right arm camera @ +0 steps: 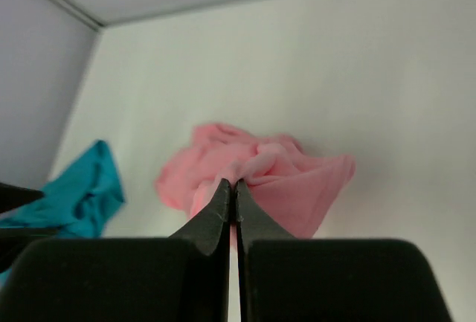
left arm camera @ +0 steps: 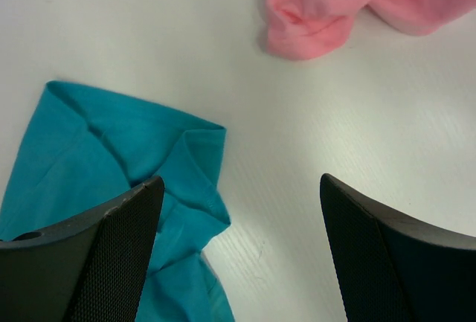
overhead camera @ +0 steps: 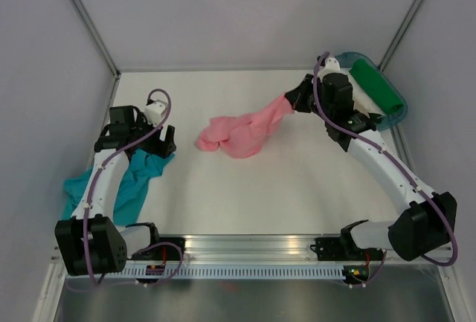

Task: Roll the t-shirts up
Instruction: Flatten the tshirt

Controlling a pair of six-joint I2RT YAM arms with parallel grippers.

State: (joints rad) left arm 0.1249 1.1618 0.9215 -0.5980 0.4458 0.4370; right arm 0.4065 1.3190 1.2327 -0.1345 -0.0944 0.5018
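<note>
Right pincer (right arm camera: 232, 188) clamped on the pink t-shirt (right arm camera: 297, 181); left pincer (left arm camera: 242, 179) wide, empty, over the teal t-shirt (left arm camera: 97, 151) edge.

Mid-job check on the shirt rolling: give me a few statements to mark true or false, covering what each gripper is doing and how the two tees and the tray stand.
1. The right gripper is shut on the pink t-shirt. True.
2. The left gripper is clamped on the teal t-shirt. False: its jaws stand wide open and hold nothing.
3. The pink t-shirt is already rolled. False: it lies crumpled, with one end stretched toward the right gripper.
4. A green bundle rests in the tray at the far right corner. True.
5. The two t-shirts touch. False: bare table lies between them.
</note>
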